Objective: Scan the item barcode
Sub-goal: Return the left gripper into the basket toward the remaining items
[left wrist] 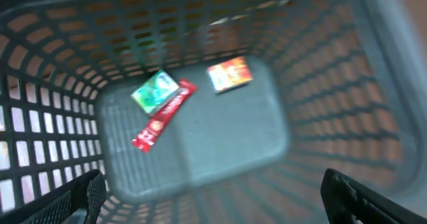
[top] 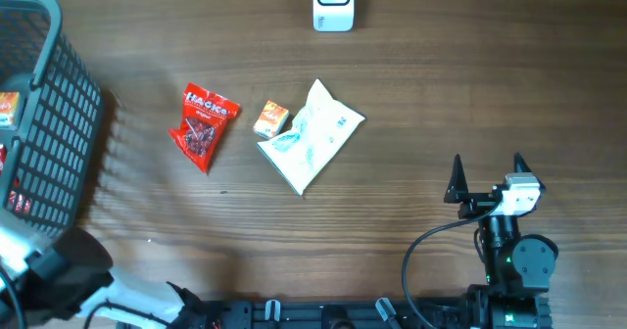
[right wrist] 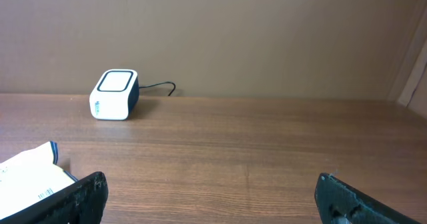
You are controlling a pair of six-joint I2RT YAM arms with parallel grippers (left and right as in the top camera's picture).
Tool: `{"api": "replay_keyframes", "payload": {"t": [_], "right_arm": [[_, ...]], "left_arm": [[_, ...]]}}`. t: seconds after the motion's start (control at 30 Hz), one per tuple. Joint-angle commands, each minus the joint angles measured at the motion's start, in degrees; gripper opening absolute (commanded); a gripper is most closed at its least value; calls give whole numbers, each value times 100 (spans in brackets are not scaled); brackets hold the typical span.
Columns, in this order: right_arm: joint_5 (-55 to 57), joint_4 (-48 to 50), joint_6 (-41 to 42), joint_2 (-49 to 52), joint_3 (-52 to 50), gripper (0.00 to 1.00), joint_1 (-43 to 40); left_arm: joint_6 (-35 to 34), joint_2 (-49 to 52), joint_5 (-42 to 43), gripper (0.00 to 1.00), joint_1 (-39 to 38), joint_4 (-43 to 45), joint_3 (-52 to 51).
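Scanner (top: 332,3) near far table (top: 441,74) edge

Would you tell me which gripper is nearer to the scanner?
Right. The right gripper is below-right of the scanner in the overhead view; the left gripper is over the basket, far left.

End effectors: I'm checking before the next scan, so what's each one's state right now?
Left end effector: open, holding nothing.
Right end effector: open, holding nothing.
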Motion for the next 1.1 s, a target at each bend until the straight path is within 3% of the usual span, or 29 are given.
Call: {"api": "replay_keyframes", "payload": {"t": [0.0, 0.23, 0.33, 0.57, 0.73, 1.07], "right_arm": [[98, 9, -24, -46, -9, 100, -28], [98, 9, -24, -46, -9, 100, -28], [98, 9, -24, -46, -9, 100, -28], [98, 9, -24, -46, -9, 100, -28], [98, 9, -22, -46, -9, 100, -28], [98, 9, -22, -46, -9, 100, -28]], "left_arm": [[37, 634, -321, 100, 116, -114, -13], [33, 1622, -780, 99, 116, -302, -13], [33, 2024, -916, 91, 116, -402, -13], [61, 2850, -938, 88, 116, -610, -24], [177, 3195, -1093, 79, 116, -772, -24], [138, 3370, -1294, 82, 138, -946, -111]]}}
